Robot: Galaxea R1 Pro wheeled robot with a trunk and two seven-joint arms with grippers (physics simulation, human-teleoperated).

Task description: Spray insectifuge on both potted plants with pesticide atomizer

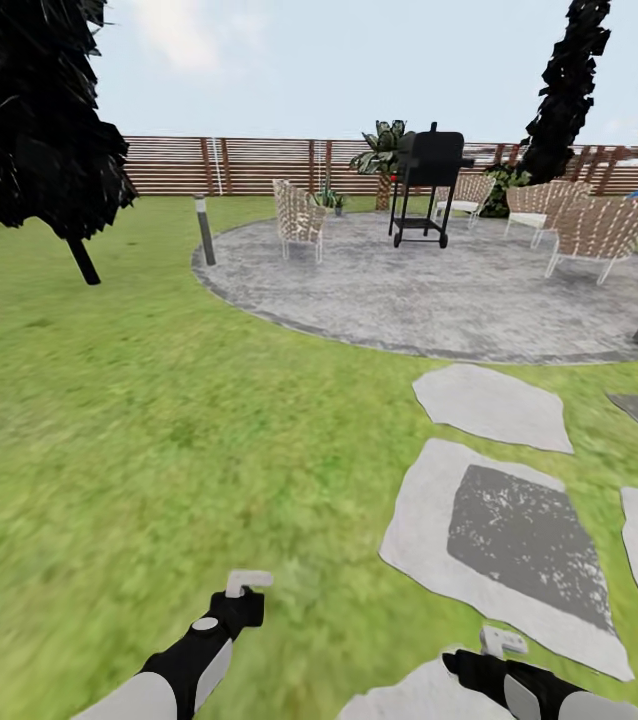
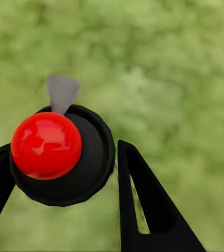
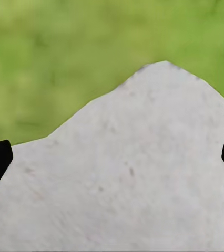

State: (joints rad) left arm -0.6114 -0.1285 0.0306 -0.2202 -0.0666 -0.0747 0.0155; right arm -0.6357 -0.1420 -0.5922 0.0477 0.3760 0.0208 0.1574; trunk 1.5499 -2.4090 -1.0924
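In the left wrist view the pesticide atomizer (image 2: 64,168) is seen end-on: a round black body, a red knob and a grey spout. My left gripper (image 2: 64,148) is shut on it, one black finger (image 2: 143,199) against each side, over grass. In the head view the left gripper (image 1: 247,585) hangs low over the lawn. My right gripper (image 1: 500,643) is open and holds nothing; it hovers over a pale stepping stone (image 3: 133,173). Far off, two small green potted plants (image 1: 333,201) stand beside a wicker chair at the back of the round paved patch (image 1: 439,300).
A black grill (image 1: 425,180), wicker chairs (image 1: 299,218) and a short post (image 1: 204,230) stand on the paved patch. Grey stepping stones (image 1: 509,530) lead toward it on the right. A dark tree (image 1: 39,130) stands at the left and a brown slatted fence (image 1: 249,165) behind.
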